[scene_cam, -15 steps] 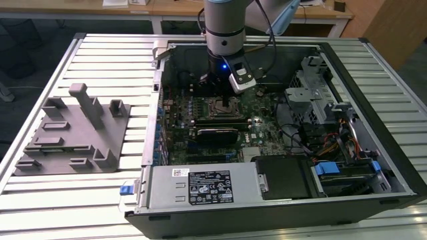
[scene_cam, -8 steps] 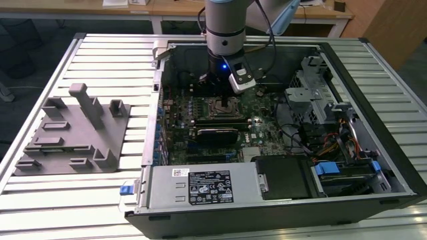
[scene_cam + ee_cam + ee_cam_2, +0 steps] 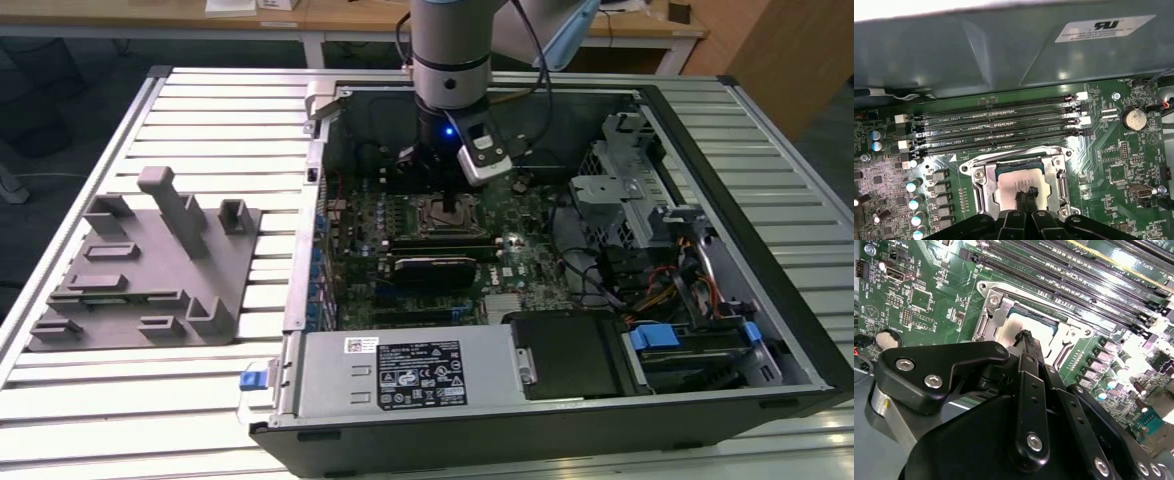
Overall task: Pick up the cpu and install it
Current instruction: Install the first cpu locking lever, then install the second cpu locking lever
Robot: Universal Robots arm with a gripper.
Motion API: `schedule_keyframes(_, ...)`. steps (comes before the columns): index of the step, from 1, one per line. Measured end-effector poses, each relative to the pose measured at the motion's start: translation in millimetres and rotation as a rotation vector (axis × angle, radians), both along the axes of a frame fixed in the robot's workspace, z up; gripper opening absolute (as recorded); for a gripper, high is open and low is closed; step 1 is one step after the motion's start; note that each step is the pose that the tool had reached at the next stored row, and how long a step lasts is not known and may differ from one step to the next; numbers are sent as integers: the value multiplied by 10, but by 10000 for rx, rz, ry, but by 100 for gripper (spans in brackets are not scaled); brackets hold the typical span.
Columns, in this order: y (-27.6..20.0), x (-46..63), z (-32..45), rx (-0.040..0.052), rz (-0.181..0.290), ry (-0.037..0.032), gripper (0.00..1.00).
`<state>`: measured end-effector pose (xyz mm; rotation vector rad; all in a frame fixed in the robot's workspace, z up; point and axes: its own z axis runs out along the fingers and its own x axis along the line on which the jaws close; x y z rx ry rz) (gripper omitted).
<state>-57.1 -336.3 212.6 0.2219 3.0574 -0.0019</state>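
The cpu (image 3: 1006,182), a pale silver square chip, lies flat inside the open metal socket frame (image 3: 979,185) on the green motherboard. In the second wrist view the cpu (image 3: 1046,329) shows as a pale patch within the socket. My gripper (image 3: 1024,194) stands directly over the chip's middle, its two black fingers pressed together and shut, tips at or just above the cpu's top; I cannot tell whether they touch. The gripper (image 3: 1027,338) does not clasp the chip's edges. In the exterior view the gripper (image 3: 451,205) reaches down into the case over the socket.
The open computer case (image 3: 747,130) lies on a slatted table. Several black memory slots (image 3: 999,127) run beside the socket. A power supply (image 3: 400,375) and drive cage (image 3: 621,190) sit inside. A grey plastic block with upright posts (image 3: 147,270) stands at the exterior view's left.
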Motion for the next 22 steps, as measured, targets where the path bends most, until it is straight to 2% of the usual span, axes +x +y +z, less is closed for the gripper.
schedule_keyframes(9, 0, 0, 101, -1, 24, 1, 11)
schedule_keyframes(16, 0, 0, 107, -1, 404, 0, 11)
schedule_keyframes(22, 0, 0, 107, 0, 437, 0, 11)
